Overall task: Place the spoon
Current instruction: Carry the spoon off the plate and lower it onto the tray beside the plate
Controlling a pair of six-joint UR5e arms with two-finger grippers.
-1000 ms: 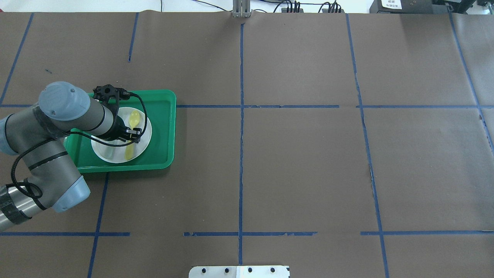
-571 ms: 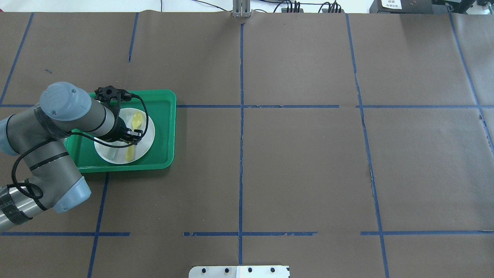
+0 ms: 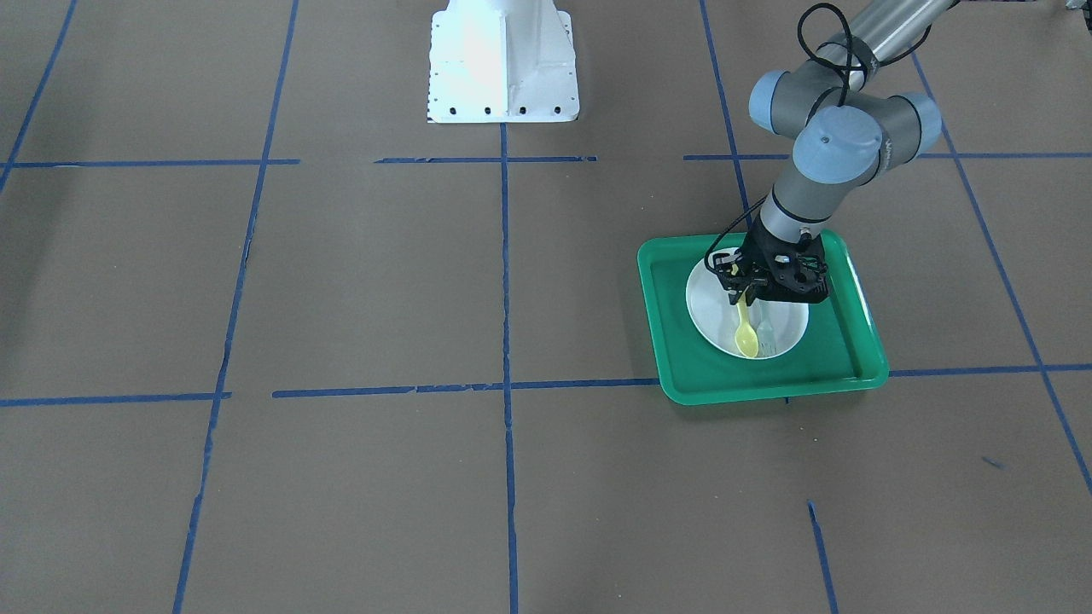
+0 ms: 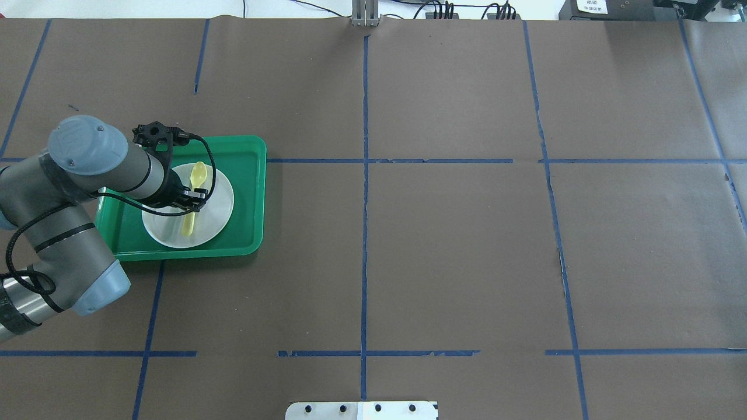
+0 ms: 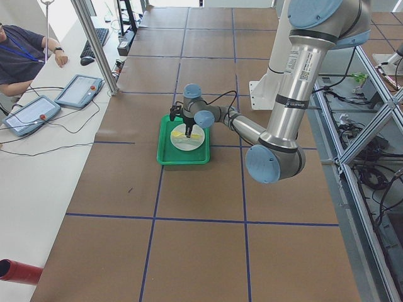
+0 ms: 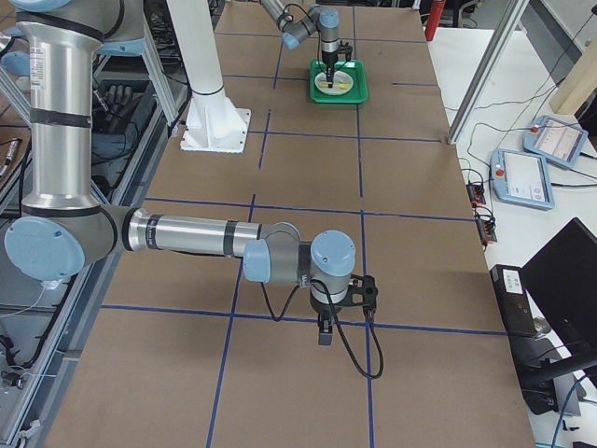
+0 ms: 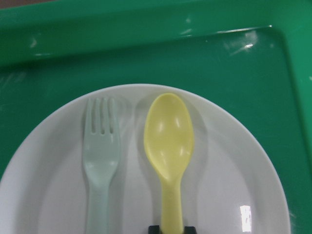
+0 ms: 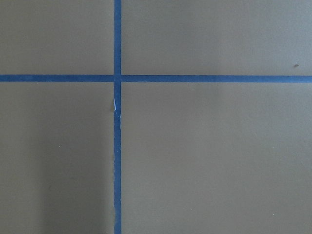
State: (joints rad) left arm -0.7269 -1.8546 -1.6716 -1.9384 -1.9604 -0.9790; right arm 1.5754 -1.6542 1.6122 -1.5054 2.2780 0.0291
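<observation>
One fork (image 7: 101, 161) lies beside spoon (image 7: 168, 141); plate (image 7: 234, 170), tray (image 7: 146, 53) beneath.

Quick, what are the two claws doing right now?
Left gripper: closed, holding the small yellow plastic spoon by its handle.
Right gripper: cannot be told.

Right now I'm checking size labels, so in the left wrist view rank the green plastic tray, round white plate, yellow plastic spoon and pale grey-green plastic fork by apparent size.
1. green plastic tray, running past the frame
2. round white plate
3. yellow plastic spoon and pale grey-green plastic fork: alike, both handles cut off, so unranked
</observation>
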